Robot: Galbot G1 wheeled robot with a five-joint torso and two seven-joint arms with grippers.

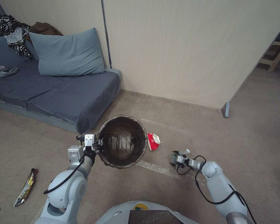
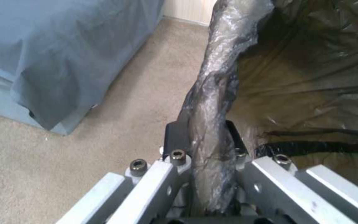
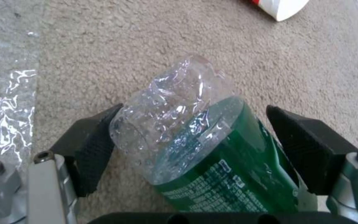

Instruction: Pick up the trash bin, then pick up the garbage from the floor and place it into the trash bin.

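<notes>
While left jaws [image 2: 206,137] clamp one bin [image 1: 123,141], right jaws [image 3: 191,149] straddle one bottle [image 3: 195,143], apart.

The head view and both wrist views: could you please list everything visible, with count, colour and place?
trash bin: one, lined with a dark brown bag, held by its rim in front of the sofa
bottle: one, clear with a green label, on the carpet between the right gripper's pads
paper cup: one, red and white, crushed, on the carpet beside the bin
snack wrapper: one, gold, on the carpet at the robot's left
sofa: one, blue-grey, against the wall
pillow: one, blue-grey, on the sofa
left gripper: one, clamped on the bin's bagged rim
right gripper: one, open around the bottle
</notes>
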